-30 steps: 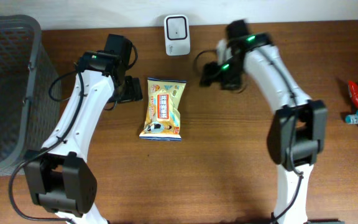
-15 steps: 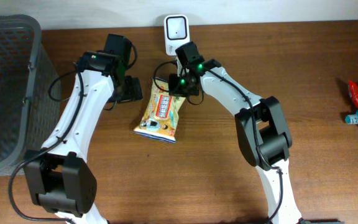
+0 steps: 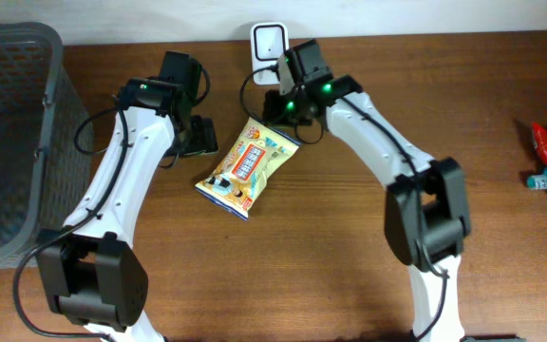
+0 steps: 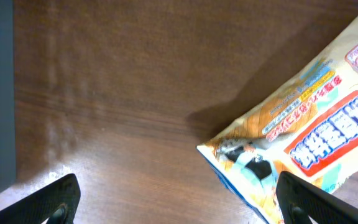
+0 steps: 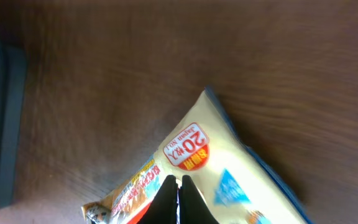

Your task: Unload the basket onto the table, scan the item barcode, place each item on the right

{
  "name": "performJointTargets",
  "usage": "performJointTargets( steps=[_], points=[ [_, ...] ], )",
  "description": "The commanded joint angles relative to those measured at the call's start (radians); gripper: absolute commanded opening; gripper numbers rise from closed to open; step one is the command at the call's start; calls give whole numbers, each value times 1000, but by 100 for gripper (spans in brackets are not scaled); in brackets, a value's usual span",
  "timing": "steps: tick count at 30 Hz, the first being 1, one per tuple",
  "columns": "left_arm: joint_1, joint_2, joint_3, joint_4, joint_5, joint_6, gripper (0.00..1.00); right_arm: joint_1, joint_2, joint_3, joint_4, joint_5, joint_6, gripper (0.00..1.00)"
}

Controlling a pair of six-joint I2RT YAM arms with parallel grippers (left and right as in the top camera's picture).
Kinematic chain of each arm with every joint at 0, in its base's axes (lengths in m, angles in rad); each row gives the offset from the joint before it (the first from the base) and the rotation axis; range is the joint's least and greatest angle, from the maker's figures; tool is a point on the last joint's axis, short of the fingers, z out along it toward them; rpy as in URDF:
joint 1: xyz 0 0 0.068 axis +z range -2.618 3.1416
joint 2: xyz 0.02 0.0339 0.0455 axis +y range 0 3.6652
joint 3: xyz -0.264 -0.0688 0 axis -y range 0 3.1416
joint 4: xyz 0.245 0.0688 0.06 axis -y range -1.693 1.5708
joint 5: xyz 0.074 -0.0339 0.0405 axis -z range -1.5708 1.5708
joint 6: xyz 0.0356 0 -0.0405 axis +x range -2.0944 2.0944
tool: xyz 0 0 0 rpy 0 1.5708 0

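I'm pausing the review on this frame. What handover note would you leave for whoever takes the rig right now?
Left gripper: open, empty, beside the snack bag.
Right gripper: shut, empty, above the bag; the bag sits diagonally between the arms, printed front up.
Scanner: at the table's back edge, just behind the right gripper.
Bag: on the table, not gripped.
Left: present its barcode to the scanner; no barcode is visible yet.
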Motion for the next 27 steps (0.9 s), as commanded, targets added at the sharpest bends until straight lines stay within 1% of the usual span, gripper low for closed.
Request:
performJointTargets(
  steps=[1,2,4,5,6,8,10,13,14,15,16,17,18,19,20,21,22,23,25,27],
  points=[
    [2,0,3,0,3,1,99,30,103,-16,40,-82,57,4],
    [2,0,3,0,3,1,99,34,125,-16,31,-69,57,4],
    [2,0,3,0,4,1,99,32,137,-16,-76,133,63,4],
    [2,0,3,0,4,1,99,28,134,-15,-164,281,85,4],
    [2,0,3,0,4,1,99,18,129,-15,-268,385,85,4],
    [2,0,3,0,4,1,99,0,104,-15,-454,502,145,4],
    [2,0,3,0,3,1,99,-1,32,-14,-538,518,152,4],
    [2,0,3,0,4,1,99,-2,-75,-11,-547,514,87,4],
    [2,0,3,0,3,1,99,-2,-112,-11,-555,510,66,8],
    [2,0,3,0,3,1,99,-2,-161,-11,-575,509,64,12],
    [2,0,3,16,6,-3,99,-3,-237,-11,-595,510,64,20],
    [2,0,3,58,7,-3,99,-8,-303,-11,-591,509,67,63],
    [2,0,3,64,8,-3,99,-39,-359,-11,-572,502,76,65],
    [2,0,3,72,77,-49,99,-71,-367,-11,-565,488,76,62],
    [2,0,3,77,218,-92,99,-118,-357,-13,-576,435,75,37],
    [2,0,3,130,349,-111,99,-166,-345,-14,-594,375,73,31],
    [2,0,3,196,404,-111,98,-230,-338,-14,-616,333,34,34],
    [-4,5,3,232,419,-111,0,-272,-338,-14,-634,330,34,40],
    [-59,49,3,299,424,-89,0,-302,-332,-15,-624,328,32,4],
    [-133,154,3,381,428,12,0,-283,-297,-23,-573,255,-26,4]
  ],
)
